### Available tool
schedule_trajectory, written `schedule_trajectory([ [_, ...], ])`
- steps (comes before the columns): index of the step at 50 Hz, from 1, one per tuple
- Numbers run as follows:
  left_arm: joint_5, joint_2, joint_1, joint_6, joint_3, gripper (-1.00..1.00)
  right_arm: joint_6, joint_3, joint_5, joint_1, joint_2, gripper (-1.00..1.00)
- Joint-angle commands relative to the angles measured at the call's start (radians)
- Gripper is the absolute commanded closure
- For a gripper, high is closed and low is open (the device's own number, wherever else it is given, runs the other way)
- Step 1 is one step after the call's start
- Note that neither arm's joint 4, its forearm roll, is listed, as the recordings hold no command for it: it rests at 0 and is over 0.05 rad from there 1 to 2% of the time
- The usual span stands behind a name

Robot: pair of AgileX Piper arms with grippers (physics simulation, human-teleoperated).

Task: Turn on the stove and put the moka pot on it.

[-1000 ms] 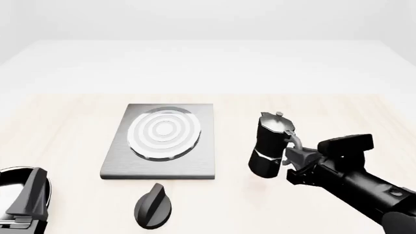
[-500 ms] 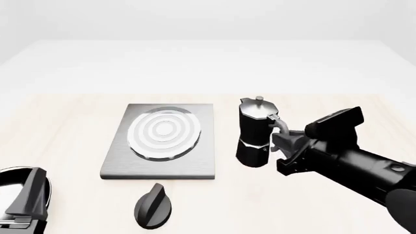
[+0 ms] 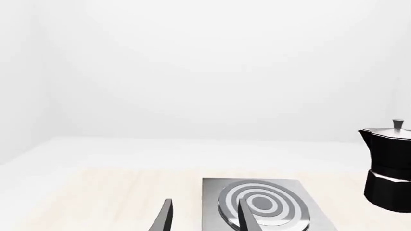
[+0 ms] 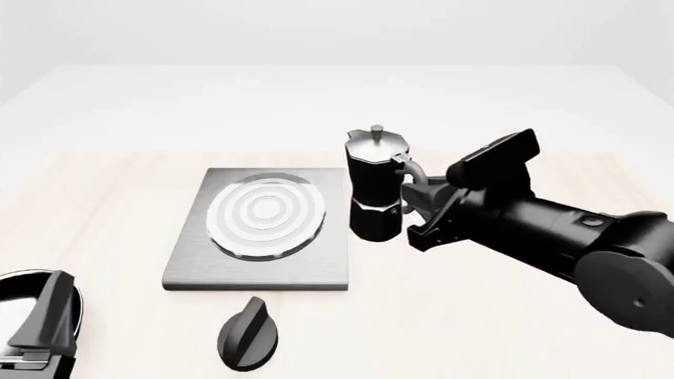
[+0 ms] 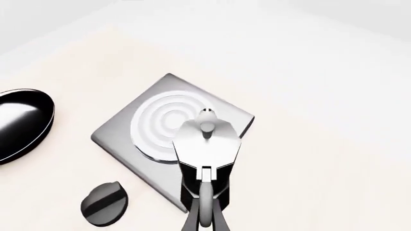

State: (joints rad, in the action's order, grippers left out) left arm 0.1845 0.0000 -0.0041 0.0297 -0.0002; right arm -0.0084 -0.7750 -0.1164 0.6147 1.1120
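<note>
The right pincer (image 4: pixel 419 189) pinches the handle of the moka pot (image 4: pixel 376 185), which hangs upright in the air at the right edge of the stove (image 4: pixel 263 272), its base not yet over the burner rings (image 4: pixel 267 215). To finish this step well, I judge the pot should be carried further left until its base sits above the middle of the rings, kept level so the lid stays on top, then lowered straight down before the grip is let go. The knob (image 4: pixel 249 334) lies on the tabletop (image 4: pixel 106 205) just in front of the stove, apart from it, and I cannot tell from its pose whether it has been turned. The left pincer (image 3: pixel 202 216) is spread and empty, low near the stove's near-left side. Count: one stove, one moka pot, one knob, two arms.
</note>
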Motion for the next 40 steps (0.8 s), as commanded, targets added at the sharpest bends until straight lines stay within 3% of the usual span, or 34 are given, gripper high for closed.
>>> schedule_trajectory([
  [1,-0.002,0.000,0.002,0.000,-0.001,-1.00,-0.025,-0.099,0.022,0.040,0.083,1.00],
  [40,-0.010,0.000,0.006,0.002,-0.001,-1.00,-0.035,-0.324,0.106,0.087,0.386,1.00],
])
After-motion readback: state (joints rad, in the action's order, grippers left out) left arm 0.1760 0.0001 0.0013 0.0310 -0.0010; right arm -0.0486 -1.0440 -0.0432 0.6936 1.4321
